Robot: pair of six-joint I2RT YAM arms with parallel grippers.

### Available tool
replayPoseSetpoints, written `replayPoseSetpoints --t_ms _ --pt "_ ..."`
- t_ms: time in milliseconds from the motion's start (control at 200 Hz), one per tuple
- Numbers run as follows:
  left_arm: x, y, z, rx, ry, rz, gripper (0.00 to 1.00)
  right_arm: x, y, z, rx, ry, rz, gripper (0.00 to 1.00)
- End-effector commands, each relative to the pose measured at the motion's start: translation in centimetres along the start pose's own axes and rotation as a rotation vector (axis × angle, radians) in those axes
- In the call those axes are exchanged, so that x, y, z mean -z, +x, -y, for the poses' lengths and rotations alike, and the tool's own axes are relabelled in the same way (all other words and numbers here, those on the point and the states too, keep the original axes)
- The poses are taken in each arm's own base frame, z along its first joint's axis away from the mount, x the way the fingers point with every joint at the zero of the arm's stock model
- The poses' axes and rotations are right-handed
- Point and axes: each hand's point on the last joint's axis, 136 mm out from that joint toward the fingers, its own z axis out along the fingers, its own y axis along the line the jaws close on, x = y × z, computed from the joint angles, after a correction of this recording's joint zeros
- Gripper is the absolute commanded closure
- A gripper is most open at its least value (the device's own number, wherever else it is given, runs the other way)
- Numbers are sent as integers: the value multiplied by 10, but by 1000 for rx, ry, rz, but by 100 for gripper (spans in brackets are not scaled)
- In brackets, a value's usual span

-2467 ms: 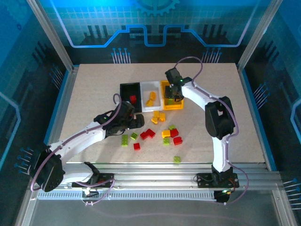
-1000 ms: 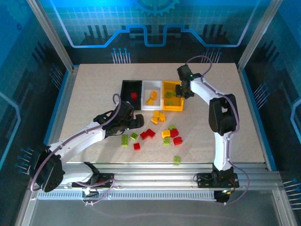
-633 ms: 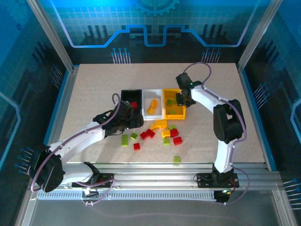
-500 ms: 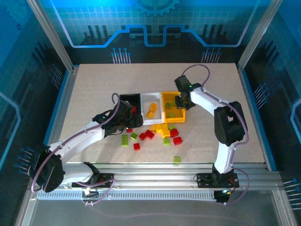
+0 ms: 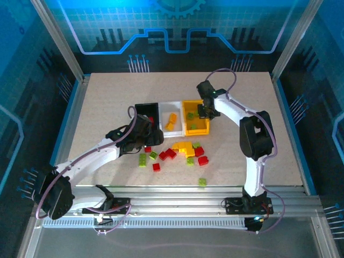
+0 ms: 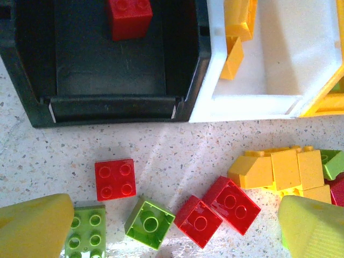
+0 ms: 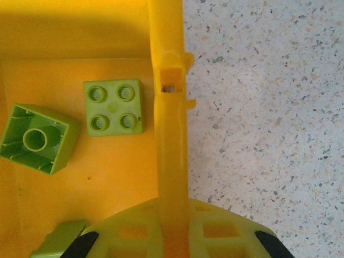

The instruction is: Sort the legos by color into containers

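Lengthwise, the yellow bin [image 5: 186, 115] runs near to far.

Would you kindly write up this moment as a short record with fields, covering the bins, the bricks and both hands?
black bin: one red brick inside
white bin: yellow-orange bricks inside
yellow bin: lime green bricks inside
loose bricks: red, green and yellow-orange, on the table in front of the bins
left hand: open, above the loose bricks
right hand: shut on the yellow bin's wall
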Motion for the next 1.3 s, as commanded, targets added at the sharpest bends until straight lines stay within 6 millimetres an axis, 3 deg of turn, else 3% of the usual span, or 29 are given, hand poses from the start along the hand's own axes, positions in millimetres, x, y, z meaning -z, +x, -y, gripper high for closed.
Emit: replayPoseSetpoints --t_ms 0,80,190,435,500,590,705,865,1061,1296 --pt "3 2 1 7 23 -5 1 -4 1 10 -28 31 -27 100" --pt "2 1 2 6 28 -7 1 -3 1 11 -31 34 -30 100" --pt "2 1 5 1 35 -13 1 0 -1 10 -35 27 -17 75" --pt "4 -4 5 -22 24 -3 1 36 -18 3 -48 -23 84 46" --pt "0 -5 4 -37 9 -2 9 52 -20 2 -65 -38 127 34" --pt "-14 -3 -1 -60 -45 -29 23 72 -18 -1 -84 -65 188 33" --pt "-35 7 -17 -88 -148 -77 20 91 -10 -5 -90 -89 233 34" --pt "-54 21 -36 -131 -253 -101 12 103 2 -7 -89 -120 246 36" --pt "-72 29 -40 -133 -271 -129 33 113 11 -5 -97 -145 268 38" --pt "-74 46 -57 -144 -337 -169 32 119 14 0 -100 -136 283 38"
